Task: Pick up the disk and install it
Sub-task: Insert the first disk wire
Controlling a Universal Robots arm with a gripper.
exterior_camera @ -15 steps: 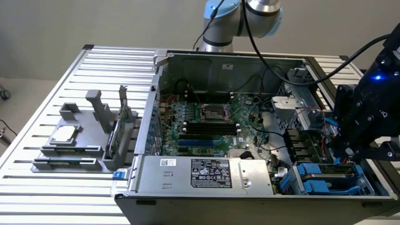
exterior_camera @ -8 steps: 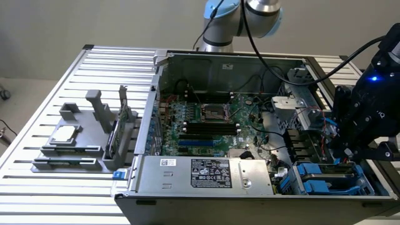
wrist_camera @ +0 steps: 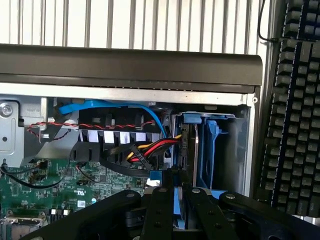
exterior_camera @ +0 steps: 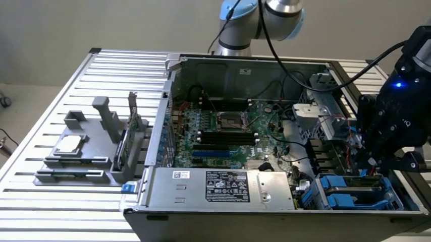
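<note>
My hand (wrist_camera: 176, 200) stood low over drive bay, fingers drawn narrow onto blue rail of disk (wrist_camera: 192, 150); grip appeared made, not confirmed. Disk stood on edge in blue carrier bay (exterior_camera: 354, 189) at case corner, exterior view's right. Judged step: seating disk. Next move called for straight travel, clear of cable bundle (wrist_camera: 145, 150) just beside. Beyond: motherboard (exterior_camera: 225, 133), slatted desk (exterior_camera: 40, 116).
</note>
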